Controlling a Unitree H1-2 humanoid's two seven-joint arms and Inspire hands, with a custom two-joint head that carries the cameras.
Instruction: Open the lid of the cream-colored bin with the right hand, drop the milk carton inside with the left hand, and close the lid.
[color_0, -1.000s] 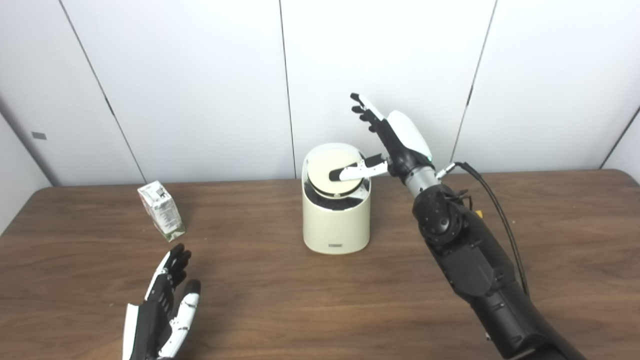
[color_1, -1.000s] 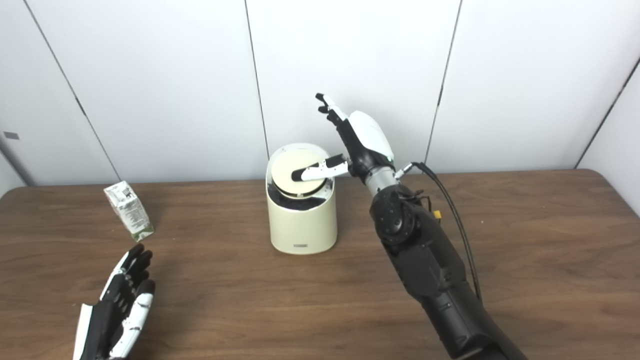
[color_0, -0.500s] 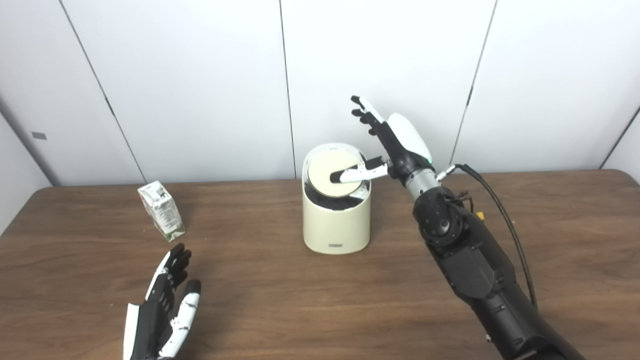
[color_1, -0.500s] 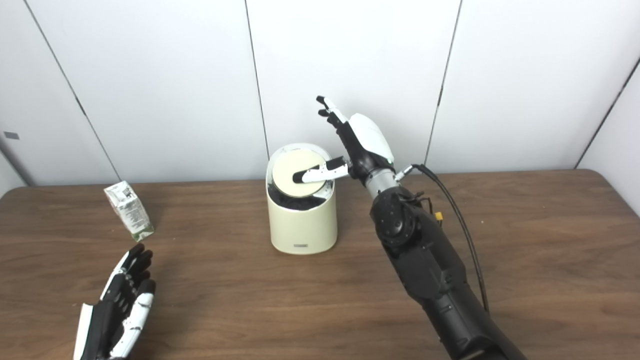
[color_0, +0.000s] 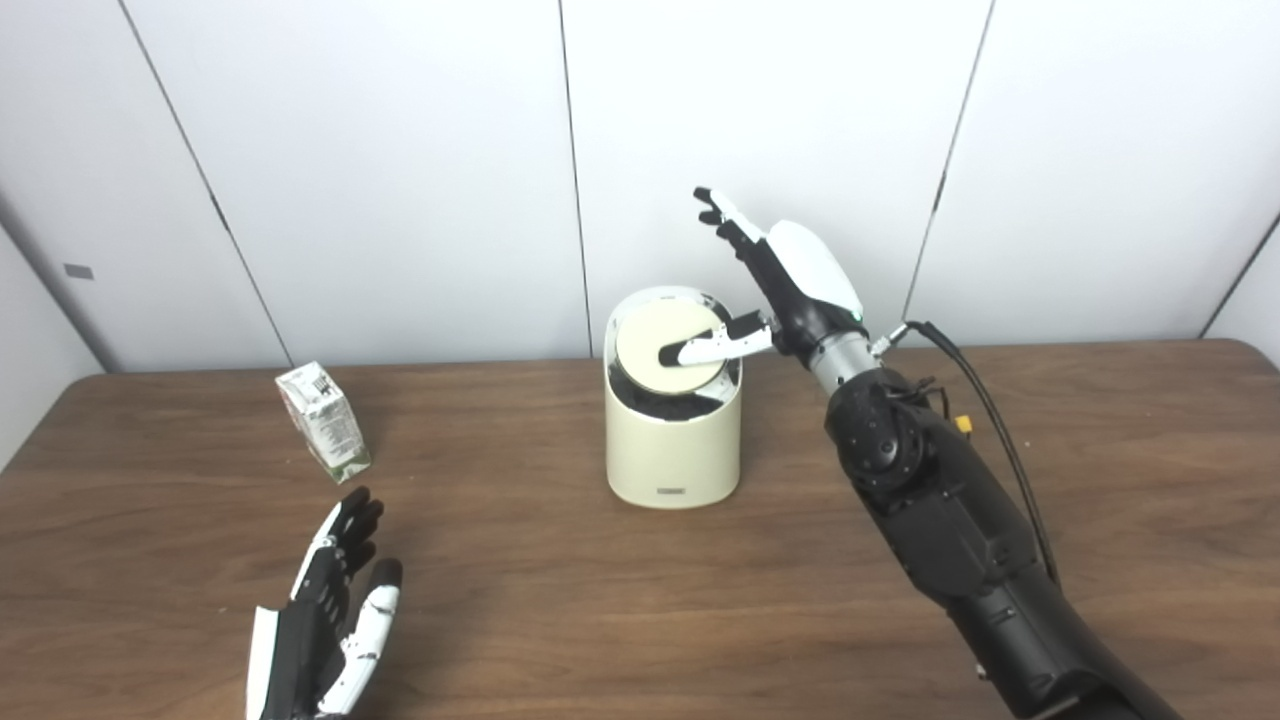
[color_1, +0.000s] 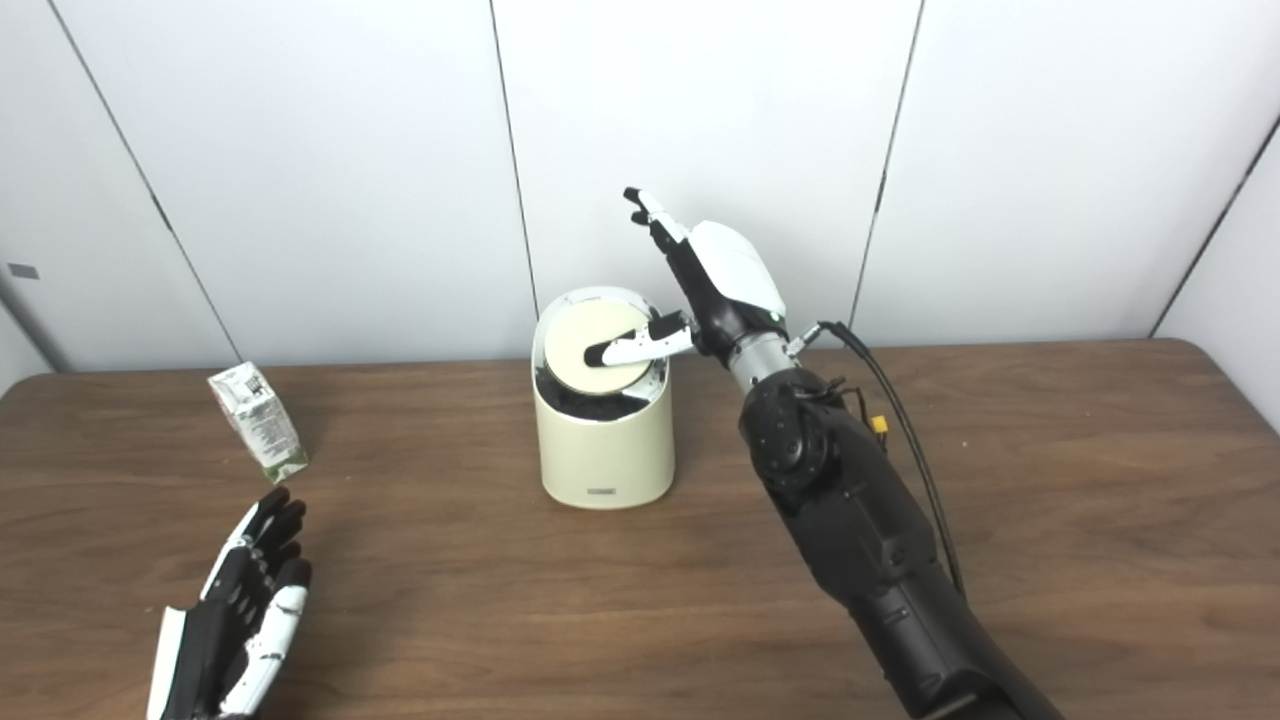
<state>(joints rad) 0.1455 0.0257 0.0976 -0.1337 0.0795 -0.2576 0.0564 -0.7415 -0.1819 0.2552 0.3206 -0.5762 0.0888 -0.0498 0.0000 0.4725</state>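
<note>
At the centre of the frame the cream-colored bin (color_0: 673, 430) stands on the tabletop (color_0: 640, 600), its round lid (color_0: 668, 345) pressed shut, with the bin's dark glossy rim showing below its lower edge. The right robot hand (color_0: 785, 285) reaches in from the right with fingers spread and pointing up; only its thumb (color_0: 712, 347) lies across the lid's face, probably pressing it to make it spring open for the drop. It grips nothing.

The milk carton (color_0: 323, 415) stands slightly tilted at centre left, well apart from the bin, untouched. The left robot hand (color_0: 325, 610), at lower left, rests low with fingers spread and empty, aimed toward the carton, likely ready to fetch it.

The carton's print and the small label low on the bin's front (color_0: 671, 491) are too small to read.
</note>
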